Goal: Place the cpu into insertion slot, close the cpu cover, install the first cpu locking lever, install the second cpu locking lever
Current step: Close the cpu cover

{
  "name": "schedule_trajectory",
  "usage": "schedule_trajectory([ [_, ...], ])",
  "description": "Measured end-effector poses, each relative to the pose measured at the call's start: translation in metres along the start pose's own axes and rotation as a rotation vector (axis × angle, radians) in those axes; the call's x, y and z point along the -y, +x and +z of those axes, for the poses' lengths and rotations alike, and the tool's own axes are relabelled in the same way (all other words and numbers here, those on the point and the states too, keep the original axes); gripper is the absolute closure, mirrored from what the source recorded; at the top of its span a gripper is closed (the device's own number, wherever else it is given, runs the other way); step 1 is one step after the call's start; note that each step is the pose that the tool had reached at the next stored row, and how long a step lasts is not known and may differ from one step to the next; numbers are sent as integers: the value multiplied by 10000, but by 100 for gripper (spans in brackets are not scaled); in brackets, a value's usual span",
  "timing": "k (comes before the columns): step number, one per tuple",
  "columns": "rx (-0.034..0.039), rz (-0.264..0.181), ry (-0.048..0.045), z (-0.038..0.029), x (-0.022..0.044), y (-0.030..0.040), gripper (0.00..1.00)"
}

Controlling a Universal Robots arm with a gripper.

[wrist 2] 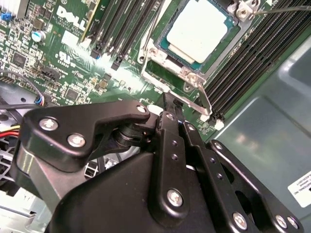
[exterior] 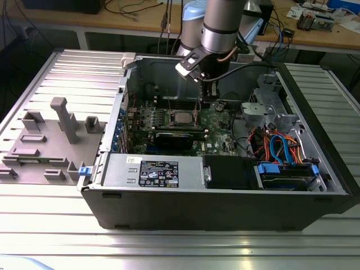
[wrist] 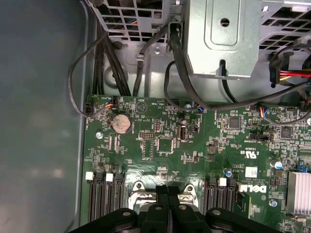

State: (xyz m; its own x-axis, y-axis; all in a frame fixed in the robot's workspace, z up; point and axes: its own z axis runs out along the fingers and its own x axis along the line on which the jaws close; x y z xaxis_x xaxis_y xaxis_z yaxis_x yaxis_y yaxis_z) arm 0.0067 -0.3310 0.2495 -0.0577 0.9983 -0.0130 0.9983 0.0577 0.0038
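Second wrist view – gripper (wrist 2: 175, 112) fingers pressed together, nothing seen between them, tips right at a corner of the insertion slot (wrist 2: 194, 78). The cpu (wrist 2: 199, 30) sits in the slot just beyond the fingertips, pale face up, with the cpu cover (wrist 2: 170, 60) frame lying around it. A thin wire locking lever (wrist 2: 206, 99) runs just beside the tips – contact cannot be told. First wrist view: fingers (wrist: 162, 199) closed over the green motherboard (wrist: 160, 145), coin cell (wrist: 120, 124) farther ahead. Exterior view: the arm reaches down into the open computer case (exterior: 225, 208).
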Motion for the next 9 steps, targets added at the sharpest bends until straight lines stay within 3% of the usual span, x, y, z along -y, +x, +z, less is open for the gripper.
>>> schedule_trajectory([
  [7,0,1,0,3,76,5,89],
  [9,-1,0,8,30,99,5,89],
])
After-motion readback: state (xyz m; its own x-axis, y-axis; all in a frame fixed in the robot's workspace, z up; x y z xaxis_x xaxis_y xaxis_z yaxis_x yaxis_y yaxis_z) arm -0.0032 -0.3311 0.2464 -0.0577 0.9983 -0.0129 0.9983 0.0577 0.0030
